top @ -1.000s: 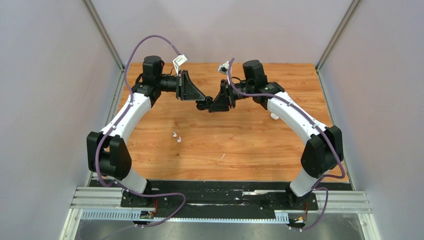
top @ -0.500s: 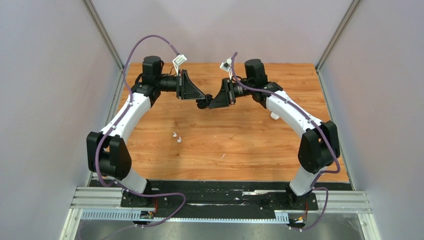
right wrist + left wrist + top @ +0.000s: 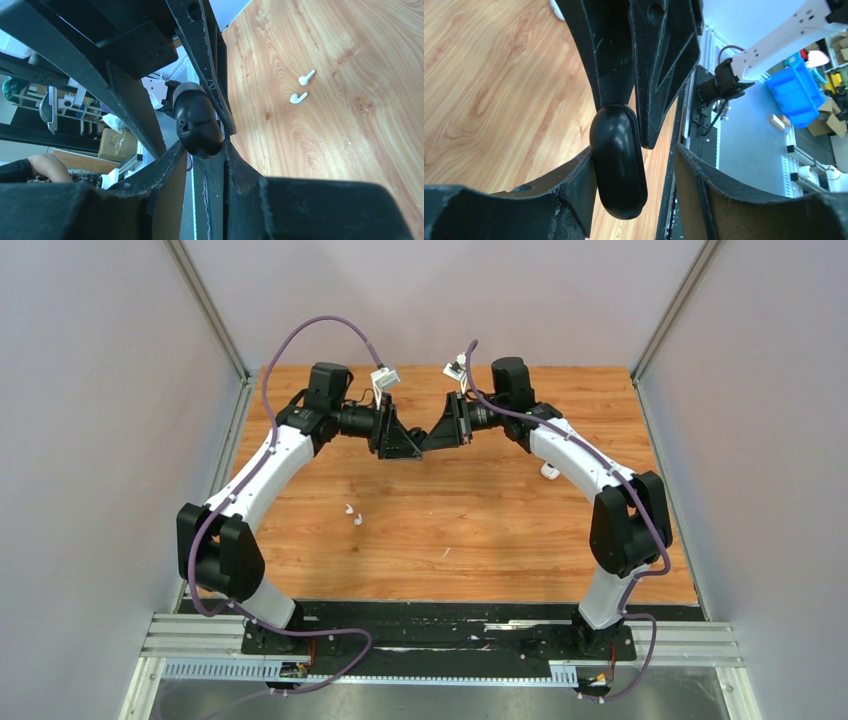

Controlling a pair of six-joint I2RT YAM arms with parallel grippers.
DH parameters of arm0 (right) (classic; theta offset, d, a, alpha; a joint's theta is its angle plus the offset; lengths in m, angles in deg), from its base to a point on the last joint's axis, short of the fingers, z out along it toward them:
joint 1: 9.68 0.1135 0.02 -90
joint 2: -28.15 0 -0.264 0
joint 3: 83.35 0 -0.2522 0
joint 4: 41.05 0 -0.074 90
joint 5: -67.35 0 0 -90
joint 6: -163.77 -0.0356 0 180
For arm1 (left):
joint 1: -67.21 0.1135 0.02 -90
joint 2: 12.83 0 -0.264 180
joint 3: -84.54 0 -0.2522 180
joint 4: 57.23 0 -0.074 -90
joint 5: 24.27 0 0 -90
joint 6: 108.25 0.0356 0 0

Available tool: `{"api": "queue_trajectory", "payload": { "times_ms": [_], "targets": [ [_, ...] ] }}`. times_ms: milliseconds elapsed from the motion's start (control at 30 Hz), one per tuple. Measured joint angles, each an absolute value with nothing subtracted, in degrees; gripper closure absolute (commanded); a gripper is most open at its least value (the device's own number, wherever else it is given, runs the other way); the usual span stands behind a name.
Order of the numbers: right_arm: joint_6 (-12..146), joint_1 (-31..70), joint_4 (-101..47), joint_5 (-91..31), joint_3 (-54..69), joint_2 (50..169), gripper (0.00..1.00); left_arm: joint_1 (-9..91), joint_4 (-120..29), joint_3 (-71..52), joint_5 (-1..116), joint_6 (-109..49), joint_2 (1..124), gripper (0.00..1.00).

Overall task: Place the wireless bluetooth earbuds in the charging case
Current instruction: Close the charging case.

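White curved link shells (image 3: 265,465), bulky black joint housings (image 3: 222,555), purple cables (image 3: 320,322) looped outside the shells, white connector tags (image 3: 385,377) at wrists, black triangular fingers (image 3: 744,200) with scuffed edges

The charging case (image 3: 618,165) is hidden from above between the left pincer (image 3: 410,450) and right pincer (image 3: 428,443).

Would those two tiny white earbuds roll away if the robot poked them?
The white earbuds look tiny and smooth, so a poke would probably skid them across the table. Their short stems likely stop real rolling. They look hard, not squishy.
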State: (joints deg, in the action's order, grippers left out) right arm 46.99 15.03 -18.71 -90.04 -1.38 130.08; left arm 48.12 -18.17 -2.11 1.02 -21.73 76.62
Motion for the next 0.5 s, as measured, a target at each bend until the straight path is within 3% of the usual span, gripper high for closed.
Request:
{"api": "queue_trajectory", "payload": {
  "times_ms": [233,433,500],
  "targets": [
    [46.6,14.3,-19.6,-90.1,-1.4,130.2,1.0,47.6,-14.9,-1.6,6.3,-18.9,76.6,0.66],
    [48.1,14.2,-20.3,-91.4,-0.3,129.9,1.0,48.3,-17.5,-1.6,2.4,-22.0,77.9,0.73],
    [49.0,14.0,-20.4,-92.0,0.4,129.5,0.95,48.5,-18.4,-1.6,-0.1,-23.0,78.9,0.83]
  ]
}}
